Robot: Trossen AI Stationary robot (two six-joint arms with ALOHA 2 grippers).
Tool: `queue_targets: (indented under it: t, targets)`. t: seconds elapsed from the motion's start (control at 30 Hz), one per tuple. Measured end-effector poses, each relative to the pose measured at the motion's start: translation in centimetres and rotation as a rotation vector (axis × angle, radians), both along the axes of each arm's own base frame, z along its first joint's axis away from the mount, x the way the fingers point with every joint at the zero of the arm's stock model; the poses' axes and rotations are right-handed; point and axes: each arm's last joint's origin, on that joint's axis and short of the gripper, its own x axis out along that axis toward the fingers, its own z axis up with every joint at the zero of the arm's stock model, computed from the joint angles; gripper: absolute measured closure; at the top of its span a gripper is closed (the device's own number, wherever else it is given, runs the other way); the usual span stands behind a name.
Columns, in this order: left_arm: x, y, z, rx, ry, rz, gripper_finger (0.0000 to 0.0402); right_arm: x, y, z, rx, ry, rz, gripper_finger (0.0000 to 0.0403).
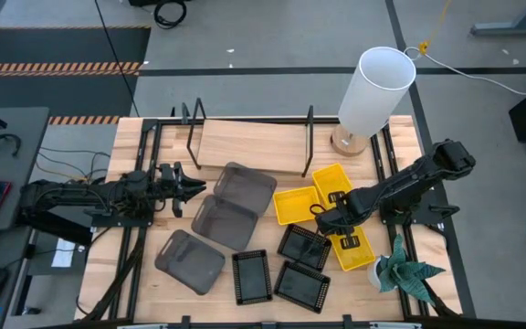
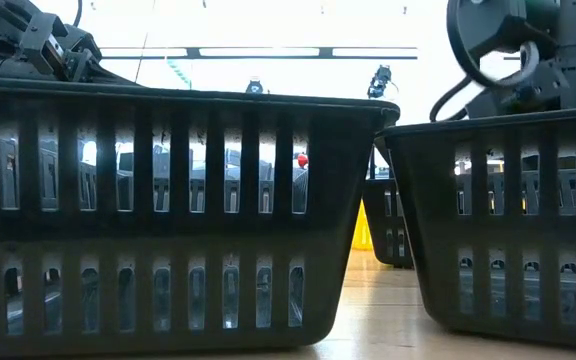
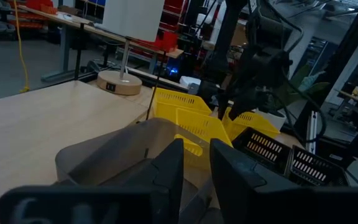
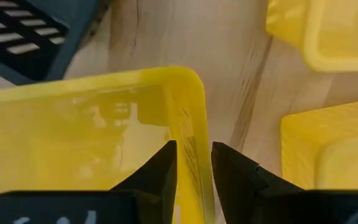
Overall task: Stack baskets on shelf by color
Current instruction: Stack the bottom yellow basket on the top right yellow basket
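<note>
Your right gripper [image 4: 193, 163] has its fingers narrowed either side of a yellow basket's [image 4: 92, 134] rim wall, closing on it, on the table's right half between the other yellow baskets [image 1: 296, 204] and the black ones [image 1: 302, 245]. Your left gripper [image 3: 194, 168] has its fingers nearly together, raised clear of the grey baskets and holding nothing. The shelf [image 1: 249, 146] stands empty behind.

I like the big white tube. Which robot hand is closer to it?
The right gripper, among the yellow baskets just in front of the white cylinder. The left gripper is far across the table.
</note>
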Motion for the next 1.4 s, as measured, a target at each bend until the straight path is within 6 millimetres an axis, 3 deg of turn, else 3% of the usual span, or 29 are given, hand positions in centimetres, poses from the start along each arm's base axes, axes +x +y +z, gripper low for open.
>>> queue_targets:
  t: [0.3,0.67,1.0,1.4]
  targets:
    - [0.0,0.0,0.0,0.0,0.0,0.0,0.0312,-0.1,0.0,-0.3,0.01,0.041,0.014,0.0393]
    - [0.0,0.0,0.0,0.0,0.0,0.0,0.031,-0.7,-0.2,0.6,0.006,0.037,0.028,0.0399]
    - [0.0,0.0,0.0,0.0,0.0,0.0,0.0316,-0.7,-1.2,5.9,0.012,0.03,0.101,0.0401]
    - [0.0,0.0,0.0,0.0,0.0,0.0,0.0316,0.4,-7.8,11.1,-0.055,0.027,0.053,0.0402]
